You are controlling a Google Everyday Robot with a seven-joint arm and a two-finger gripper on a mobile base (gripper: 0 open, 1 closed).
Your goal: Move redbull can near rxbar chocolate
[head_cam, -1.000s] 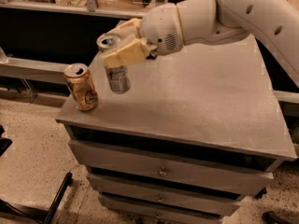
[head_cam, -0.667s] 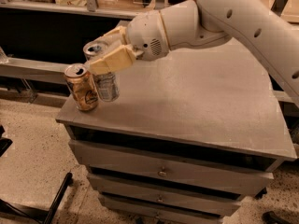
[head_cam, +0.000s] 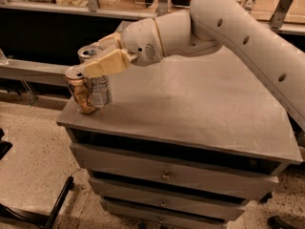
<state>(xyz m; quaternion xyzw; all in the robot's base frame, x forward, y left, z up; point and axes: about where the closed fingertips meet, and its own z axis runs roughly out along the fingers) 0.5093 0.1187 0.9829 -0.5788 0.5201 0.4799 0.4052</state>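
Observation:
The redbull can (head_cam: 99,90) is a slim silver-grey can standing upright at the table's front left corner, right beside and touching a tan-gold can (head_cam: 79,93). My gripper (head_cam: 94,61) is shut on the redbull can near its top, with one tan finger (head_cam: 108,63) in front of it and the other behind. I cannot tell whether the can's base rests on the table. The white arm (head_cam: 228,27) reaches in from the right. The rxbar chocolate is not in view.
The grey table (head_cam: 190,109) is the top of a drawer cabinet (head_cam: 164,175). Both cans stand close to its left and front edges. A dark shelf unit with a metal rail (head_cam: 33,70) runs behind. The floor is speckled.
My gripper has carried the redbull can left and slightly toward the front. The can now stands against the tan-gold can, which has not moved.

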